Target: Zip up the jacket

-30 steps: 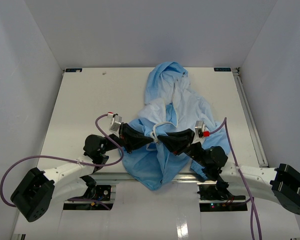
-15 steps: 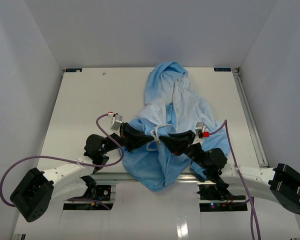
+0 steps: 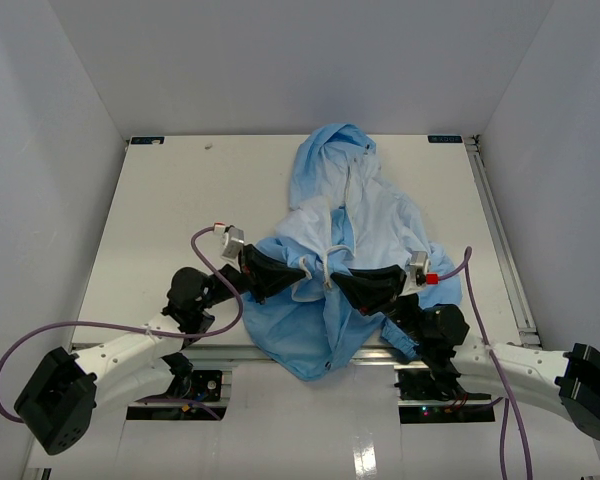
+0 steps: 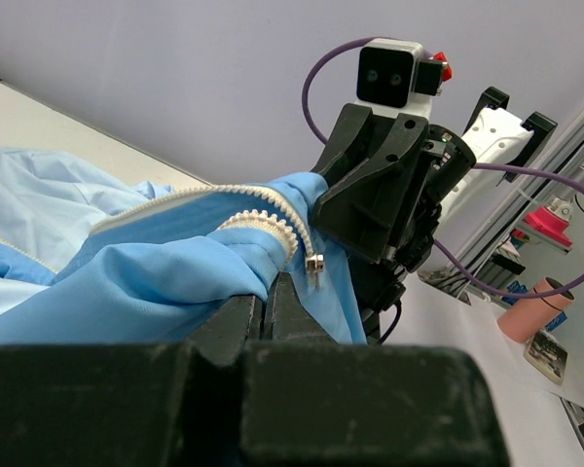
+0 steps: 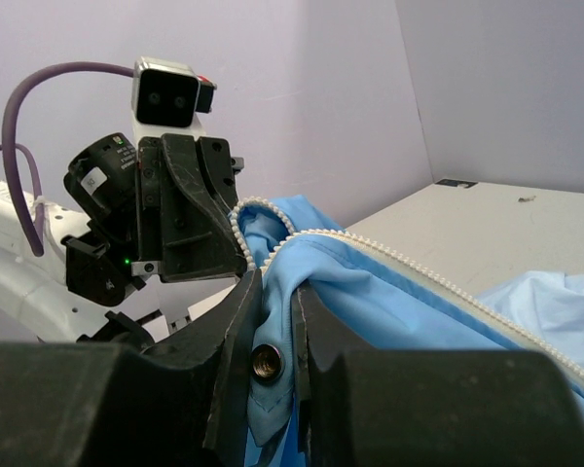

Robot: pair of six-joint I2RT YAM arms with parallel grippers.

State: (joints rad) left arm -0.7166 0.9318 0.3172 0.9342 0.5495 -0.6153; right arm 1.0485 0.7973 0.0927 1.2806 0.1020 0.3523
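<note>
The light blue jacket [image 3: 380, 215] lies in a heap mid-table, hood toward the back, hem hanging over the near edge. My left gripper [image 3: 302, 272] and right gripper [image 3: 336, 280] face each other over its lower front, tips a short way apart. In the left wrist view, the left gripper [image 4: 265, 292] is shut on a blue fabric fold [image 4: 127, 272] just below the pale zipper teeth; a small metal slider [image 4: 314, 263] hangs by the jaw tips. In the right wrist view, the right gripper [image 5: 277, 282] is shut on a fabric edge [image 5: 419, 311] beside its zipper strip [image 5: 438, 277].
The white table [image 3: 180, 200] is walled on three sides. A metal rail [image 3: 500, 240] runs along its right edge. Purple cables [image 3: 205, 250] loop off both wrists. A pinkish cylinder [image 4: 530, 316] sits off the table to the right in the left wrist view.
My right wrist has slid to the right and a little nearer, drawing its held edge away from the left gripper. The left gripper has barely moved.
</note>
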